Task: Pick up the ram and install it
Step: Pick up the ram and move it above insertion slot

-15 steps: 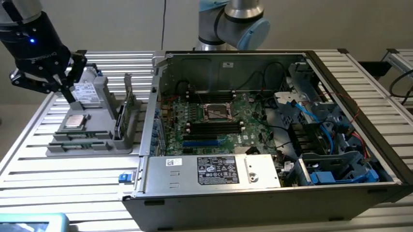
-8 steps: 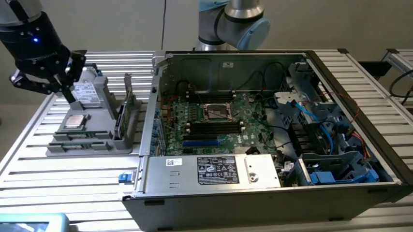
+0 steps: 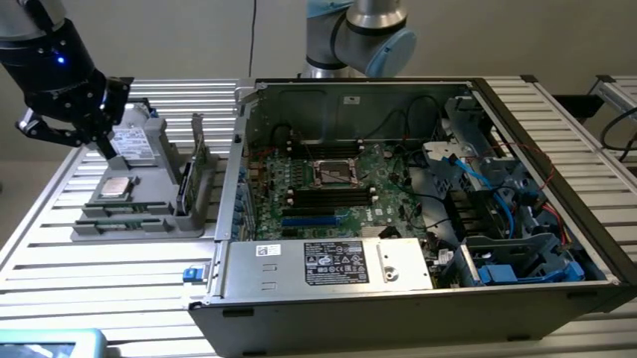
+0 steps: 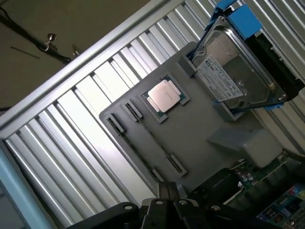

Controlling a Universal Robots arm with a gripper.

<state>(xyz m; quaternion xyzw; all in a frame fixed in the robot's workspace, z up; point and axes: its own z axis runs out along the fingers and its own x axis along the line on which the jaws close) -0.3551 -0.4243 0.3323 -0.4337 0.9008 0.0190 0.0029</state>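
Your claw (image 3: 106,149) hangs at the upper left of the exterior view, its fingers pressed together and pinching nothing that I can see. In the wrist view the claw (image 4: 167,192) shows as broad black finger parts along the bottom edge. It sits over the near end of the grey tray (image 3: 149,225). The processor (image 3: 116,187) lies on the near side of the hard drive.

The ram (image 3: 127,208) appears to be the thin greenish strip standing on edge between clips at the tray's near end, at the left of the frame. It is apart from the claw.

I judge that you are on the approach, with the pick not yet begun. A grasp calls for spread fingers lined up along the stick's long edge.

The open case (image 3: 329,313) fills the centre and right of the worktop (image 3: 100,287), and the black memory slots (image 3: 329,195) on its motherboard (image 3: 383,168) look bare.

Seen edge-on, the ram (image 4: 152,138) is only a fine line, so its chips and label are hidden. I cannot tell what the thin boards (image 3: 189,175) standing beside the case are.
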